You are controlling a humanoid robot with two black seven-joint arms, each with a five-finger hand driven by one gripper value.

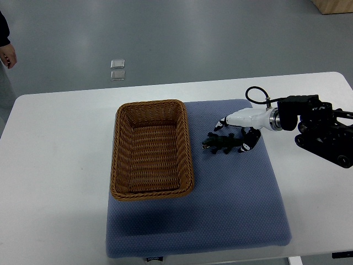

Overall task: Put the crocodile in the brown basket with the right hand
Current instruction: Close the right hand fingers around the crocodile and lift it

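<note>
Surface: white rounded-corner table [60, 165] on a grey floor [182, 38]. A blue-grey padded fabric mat [220, 210] lies on the table. A person's hand [8, 56] shows at the far left edge of the room.

Container: brown rectangular wicker basket [117, 160] on the mat's left part; only its woven bottom shows inside.

Dark green toy crocodile [222, 144] lies on the mat just right of the basket, outside it.

White right hand [241, 120] with black fingertips [220, 125] is over the crocodile's tail end, fingers spread wide, gripping nothing.

Bright, even overhead light; soft shadow on mat [237, 199] nr basket [151, 103]; focus sharp thru-out.
</note>
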